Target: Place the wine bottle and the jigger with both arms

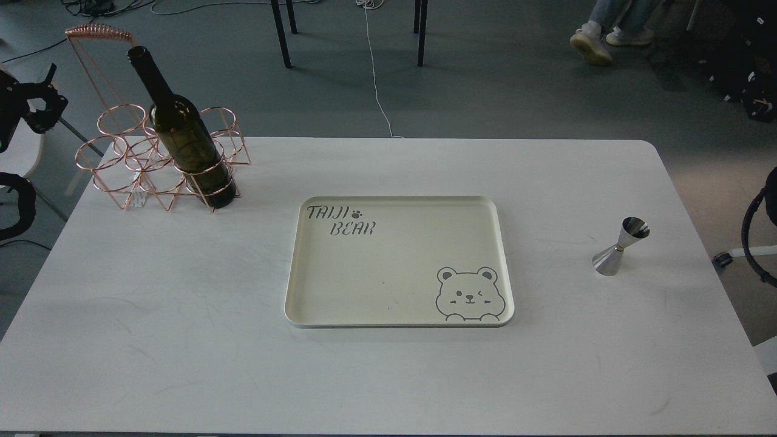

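While the white table (182, 340) is spread across the view, a cream tray (340, 303) printed with a bear is seen at its middle. At far left, the wine bottle (182, 133) is held upright in a copper wire rack (115, 164). The jigger (620, 247) is stood alone at right. The left gripper (36, 106) is dark; its finger state cannot be told.

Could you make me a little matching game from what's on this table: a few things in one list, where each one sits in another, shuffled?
Things:
1. wine bottle
2. jigger
3. tray
4. wire rack

Places:
A. middle of the table, nothing on it
B. far left corner of the table
C. standing in a ring of the copper holder
D. upright on the table, right of the tray

Pairs: 1-C, 2-D, 3-A, 4-B
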{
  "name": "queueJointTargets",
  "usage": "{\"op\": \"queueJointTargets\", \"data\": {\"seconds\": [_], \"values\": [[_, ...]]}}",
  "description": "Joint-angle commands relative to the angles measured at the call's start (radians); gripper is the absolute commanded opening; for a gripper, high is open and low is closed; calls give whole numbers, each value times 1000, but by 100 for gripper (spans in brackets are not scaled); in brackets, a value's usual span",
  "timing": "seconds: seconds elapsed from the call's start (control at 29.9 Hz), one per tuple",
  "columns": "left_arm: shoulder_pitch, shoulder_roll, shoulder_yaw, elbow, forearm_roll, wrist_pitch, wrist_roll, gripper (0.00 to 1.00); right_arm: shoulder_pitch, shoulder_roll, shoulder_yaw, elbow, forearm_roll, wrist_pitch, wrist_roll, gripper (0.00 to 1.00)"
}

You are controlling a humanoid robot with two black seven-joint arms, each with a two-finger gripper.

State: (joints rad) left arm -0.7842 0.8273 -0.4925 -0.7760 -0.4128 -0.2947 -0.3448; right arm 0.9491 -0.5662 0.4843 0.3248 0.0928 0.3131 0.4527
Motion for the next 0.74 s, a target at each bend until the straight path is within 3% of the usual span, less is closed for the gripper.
{"op": "queueJointTargets", "data": {"seconds": [0.0,0.23,0.7], "values": [[16,-69,-11,79,-49,-73,1,98,-4,5,5,2,50,4,-20,99],[85,-171,-130,178,-61,-159,17,98,-49,31,97,0,126,104,-31,99],[132,-174,-170,178,-49,-153,15,98,-101,83,102,0,163,110,-23,99]]}}
